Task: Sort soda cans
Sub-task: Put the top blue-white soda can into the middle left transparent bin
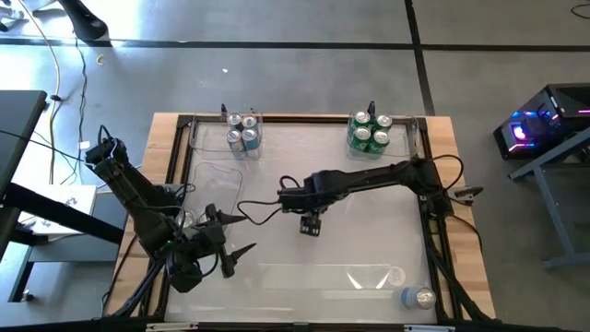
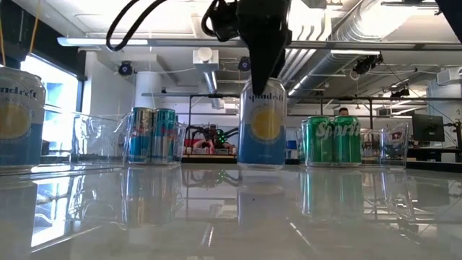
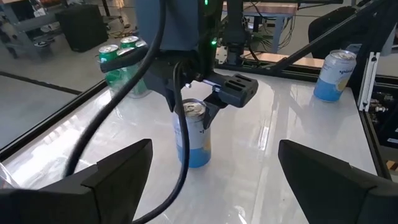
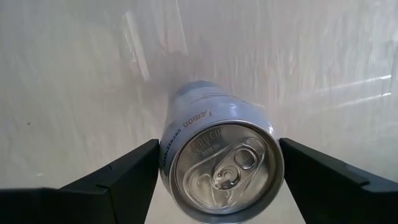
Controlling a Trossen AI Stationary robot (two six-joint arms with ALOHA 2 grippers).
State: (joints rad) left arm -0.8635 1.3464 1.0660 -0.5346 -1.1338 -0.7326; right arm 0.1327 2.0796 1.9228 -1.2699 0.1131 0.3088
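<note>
A blue soda can [image 3: 193,137] with a silver top [image 4: 227,171] stands upright mid-table, and my right gripper [image 1: 311,221] is shut on it from above. My left gripper [image 1: 230,256] waits open near the table's near-left corner, pointing at that can. Several blue and silver cans [image 1: 241,132] stand in a clear tray at the far left. Several green cans [image 1: 371,132] stand in a tray at the far right. One more blue can [image 1: 419,297] stands on its base at the near right. My right gripper [image 4: 221,180] pinches the blue can at its upper end, just below the rim [image 4: 171,155], one finger on each side of the body. The fingers [image 2: 263,61] come from above, pointing down. The can is upright; its base looks to be on the table.
A clear plastic tray [image 1: 323,277] lies along the near edge, and another clear tray [image 1: 214,180] sits left of centre. A wooden frame [image 1: 304,118] borders the glossy white table. Bare surface lies between the held can and the far trays.
</note>
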